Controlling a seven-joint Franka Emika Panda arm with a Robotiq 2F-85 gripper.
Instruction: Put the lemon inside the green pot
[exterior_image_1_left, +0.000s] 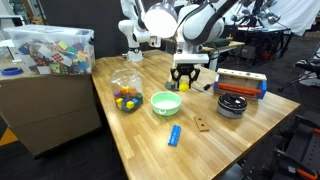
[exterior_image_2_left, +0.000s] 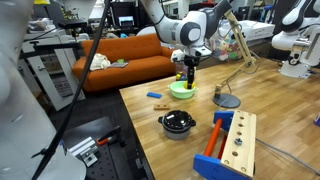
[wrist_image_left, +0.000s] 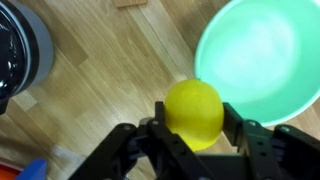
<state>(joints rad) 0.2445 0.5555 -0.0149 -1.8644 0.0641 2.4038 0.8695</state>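
Observation:
My gripper (wrist_image_left: 194, 128) is shut on the yellow lemon (wrist_image_left: 193, 112), with a finger on each side of it. In the wrist view the lemon hangs over the wooden table just beside the rim of the green pot (wrist_image_left: 262, 55), a light green bowl seen from above. In both exterior views the gripper (exterior_image_1_left: 186, 80) (exterior_image_2_left: 191, 73) holds the lemon (exterior_image_1_left: 184, 85) above the table, close beside the green pot (exterior_image_1_left: 165, 102) (exterior_image_2_left: 182, 90).
A black pot (exterior_image_1_left: 232, 104) (exterior_image_2_left: 178, 123) stands near the green one, and it shows at the left edge of the wrist view (wrist_image_left: 20, 50). A clear jar of coloured blocks (exterior_image_1_left: 126, 92), a blue block (exterior_image_1_left: 174, 134), a small wooden piece (exterior_image_1_left: 202, 124) and a wooden box (exterior_image_1_left: 242, 84) lie on the table.

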